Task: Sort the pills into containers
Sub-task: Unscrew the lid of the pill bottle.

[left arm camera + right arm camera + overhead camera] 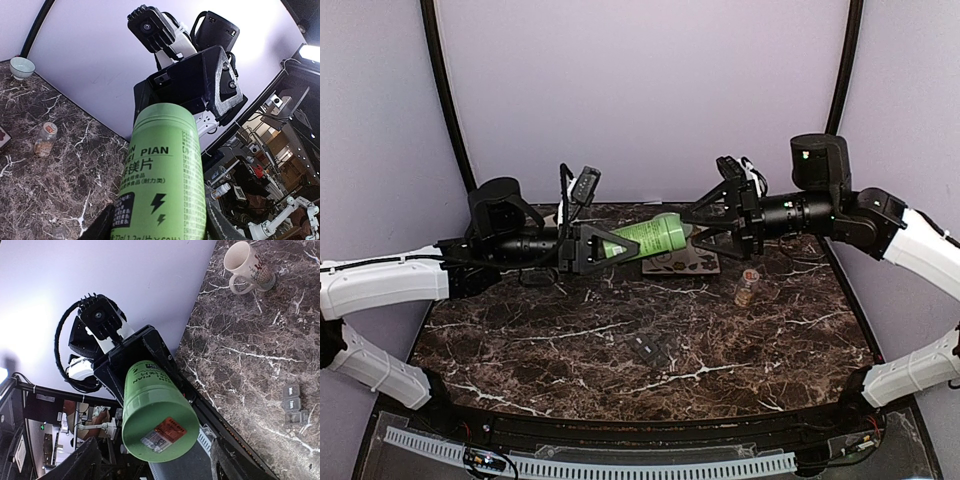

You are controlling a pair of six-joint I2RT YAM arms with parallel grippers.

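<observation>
My left gripper [620, 243] [160, 226] is shut on the body of a green bottle [655, 236] [167, 170], held level above the back of the table. The bottle's flat capped end [159, 427] points at my right gripper [696, 228] [156, 458]. That gripper is open, with its fingers spread on either side of the end and not touching it. The containers [648, 348] [294, 404], a dark grey strip of three lidded squares, lie on the marble mid-table. A small clear vial [747, 287] [44, 140] stands to the right, holding tan-brown pieces that look like the pills.
A brown flat board [682, 263] lies under the bottle at the back. A cream mug [247, 266] and a pale green bowl [22, 67] stand near the table's edges. The dark marble table [570, 360] ends at a black front rail.
</observation>
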